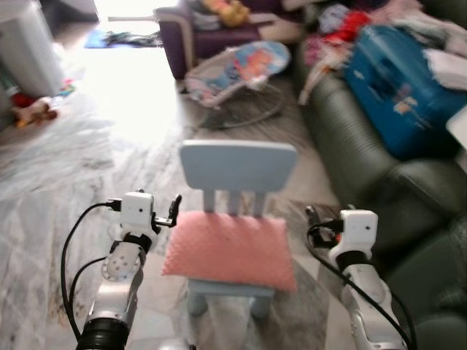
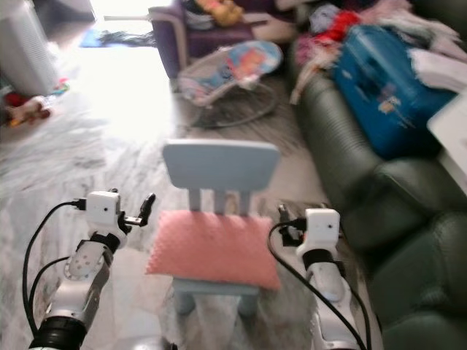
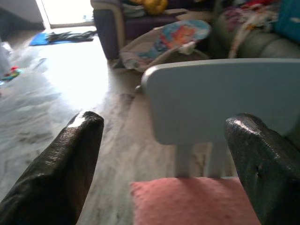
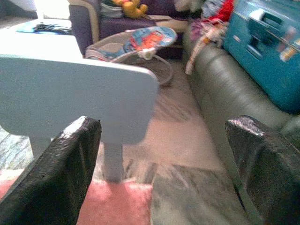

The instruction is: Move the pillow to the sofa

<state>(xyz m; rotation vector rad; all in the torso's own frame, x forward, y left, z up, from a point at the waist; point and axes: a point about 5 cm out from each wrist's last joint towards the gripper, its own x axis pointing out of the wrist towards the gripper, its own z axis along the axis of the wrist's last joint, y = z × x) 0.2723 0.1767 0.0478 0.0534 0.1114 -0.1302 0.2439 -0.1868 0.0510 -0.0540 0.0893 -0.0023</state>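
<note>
A pink pillow (image 1: 230, 248) lies on the seat of a small light-blue child's chair (image 1: 237, 166) straight ahead. The dark green sofa (image 1: 365, 160) runs along the right side. My left gripper (image 1: 172, 211) hovers just off the pillow's left edge, open, with its fingers (image 3: 70, 164) spread wide and nothing between them. My right gripper (image 1: 312, 217) is level with the pillow's right edge, also open and empty. In the right wrist view the chair back (image 4: 79, 93) and a corner of the pillow (image 4: 117, 204) lie beyond its fingers (image 4: 65, 164).
A blue suitcase (image 1: 398, 80) and heaped clothes (image 1: 343, 29) lie on the sofa. A baby bouncer (image 1: 241, 69) stands behind the chair, with a purple armchair (image 1: 197, 29) beyond it. A white appliance (image 1: 25, 44) and toys (image 1: 33, 109) are at the far left.
</note>
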